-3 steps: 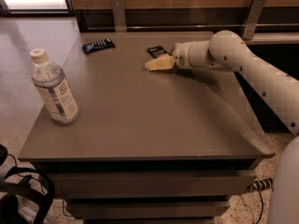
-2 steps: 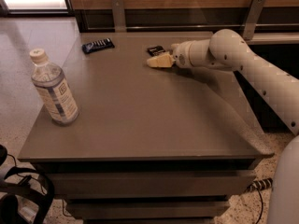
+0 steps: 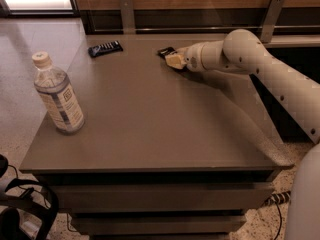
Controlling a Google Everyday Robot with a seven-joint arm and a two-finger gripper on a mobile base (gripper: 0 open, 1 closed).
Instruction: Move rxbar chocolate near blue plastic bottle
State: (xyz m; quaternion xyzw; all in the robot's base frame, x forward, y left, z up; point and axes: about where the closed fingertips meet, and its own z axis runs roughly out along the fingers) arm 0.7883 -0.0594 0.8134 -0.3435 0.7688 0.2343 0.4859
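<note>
The rxbar chocolate (image 3: 166,51) is a flat black wrapper lying near the table's far edge, right of centre, partly covered by my gripper. My gripper (image 3: 175,60) reaches in from the right, low over the table, right at the bar's near end. The blue plastic bottle (image 3: 58,95) stands upright near the table's left edge, well away from the bar, with a cream cap and a white-and-blue label.
A dark blue wrapper with white lettering (image 3: 105,48) lies at the far left of the grey table (image 3: 160,129). A wooden wall with metal brackets (image 3: 127,13) runs behind the table. Black cables (image 3: 20,204) lie on the floor at lower left.
My gripper has moved a little towards the far edge, closer over the black bar. The bottle and the blue wrapper have not moved.
</note>
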